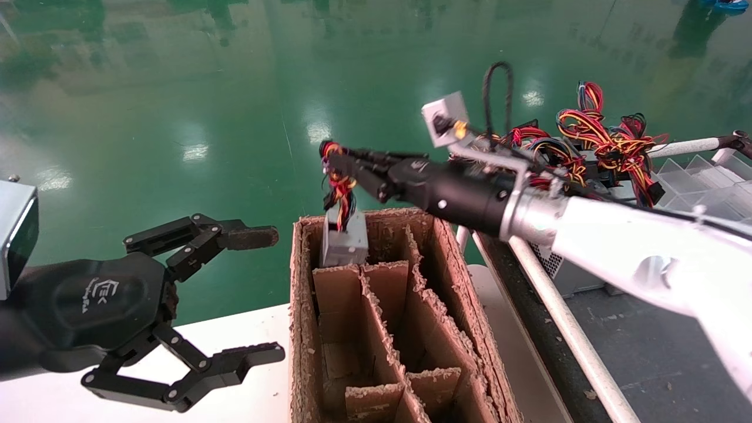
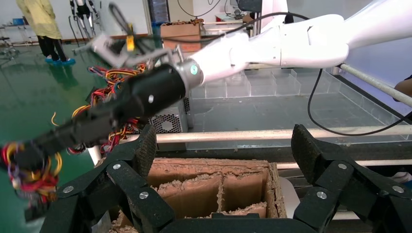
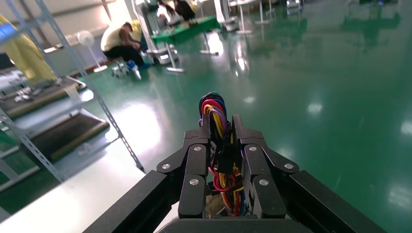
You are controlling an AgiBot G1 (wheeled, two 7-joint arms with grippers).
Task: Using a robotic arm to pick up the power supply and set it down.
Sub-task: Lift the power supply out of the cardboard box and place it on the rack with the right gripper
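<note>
Nearest your head camera, the left gripper (image 1: 261, 294) hovers with fingers spread wide beside the cardboard box (image 1: 299, 329). Your right gripper (image 1: 333, 157) pinches the wire bundle (image 1: 341, 191), and the power supply (image 1: 345, 238) hangs below it, long axis upright, its lower end in the box's far-left compartment. The right wrist view shows only wires (image 3: 217, 112) between the pressed fingers (image 3: 195, 167); the grey box stays hidden there.
</note>
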